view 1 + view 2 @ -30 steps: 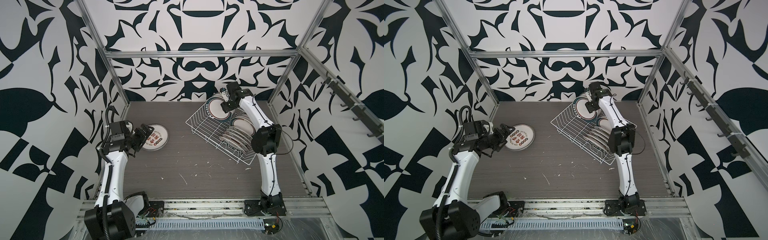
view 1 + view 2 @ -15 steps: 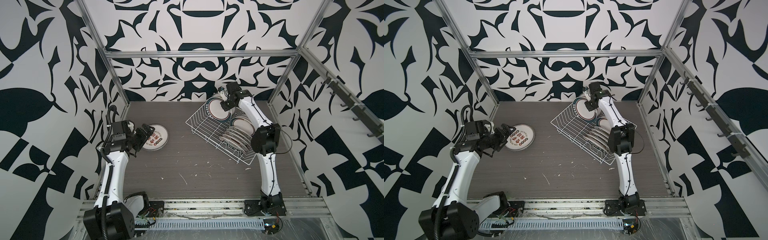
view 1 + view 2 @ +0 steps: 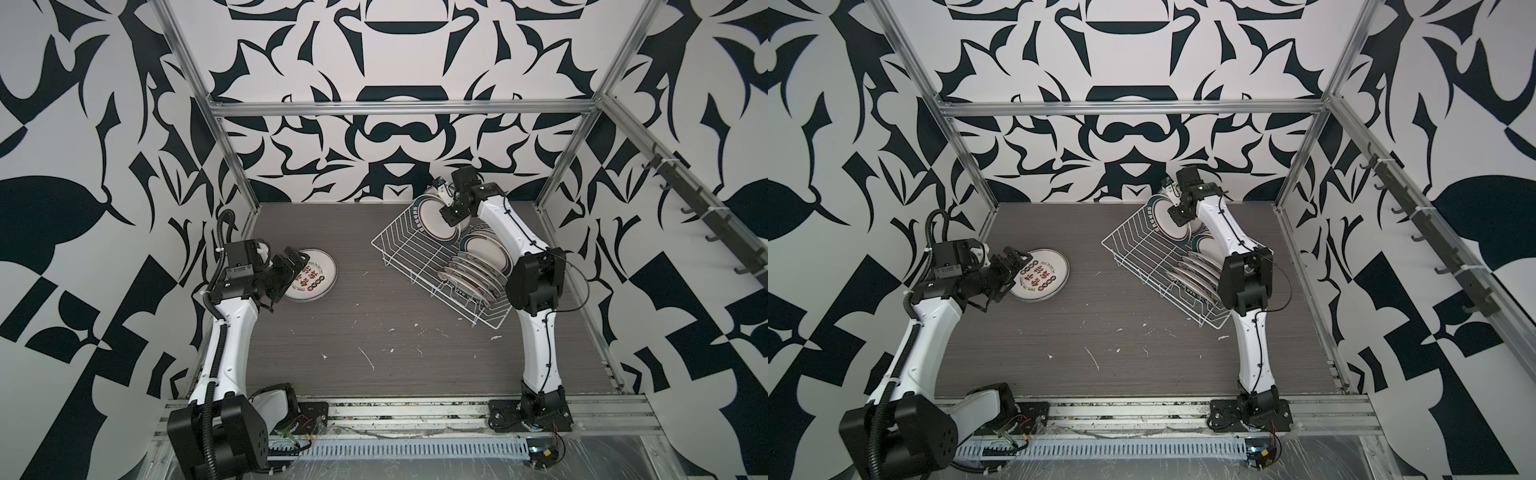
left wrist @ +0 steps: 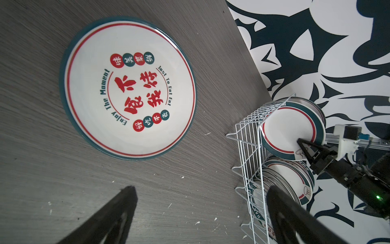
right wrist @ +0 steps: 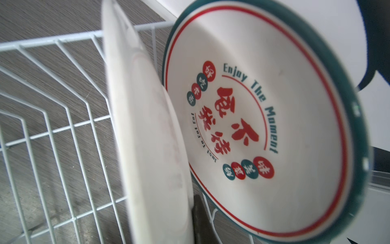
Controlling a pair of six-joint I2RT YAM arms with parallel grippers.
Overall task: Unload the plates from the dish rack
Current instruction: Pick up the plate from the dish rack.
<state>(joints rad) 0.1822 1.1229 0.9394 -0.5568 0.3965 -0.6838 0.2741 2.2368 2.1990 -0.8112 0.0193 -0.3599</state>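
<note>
The white wire dish rack (image 3: 409,249) (image 3: 1138,245) stands at the back right with several plates (image 3: 478,266) upright in its slots. My right gripper (image 3: 451,210) (image 3: 1177,212) is shut on the rim of the green-rimmed plate (image 3: 432,218) (image 4: 289,128) at the rack's far end. The right wrist view shows that plate edge-on (image 5: 147,137) with one dark finger (image 5: 199,213) against it. Behind it stands a plate with red characters (image 5: 263,105). A matching plate (image 3: 311,276) (image 4: 128,88) lies flat on the table at the left. My left gripper (image 3: 291,262) (image 4: 200,188) is open and empty beside it.
The rack sits slantwise near the back wall and the right frame post (image 3: 565,141). White chips (image 3: 368,357) dot the grey table (image 3: 374,324). The right arm's elbow (image 3: 534,282) hangs over the rack's near end.
The right gripper has shut on the far plate's rim. The left arm has barely moved.
</note>
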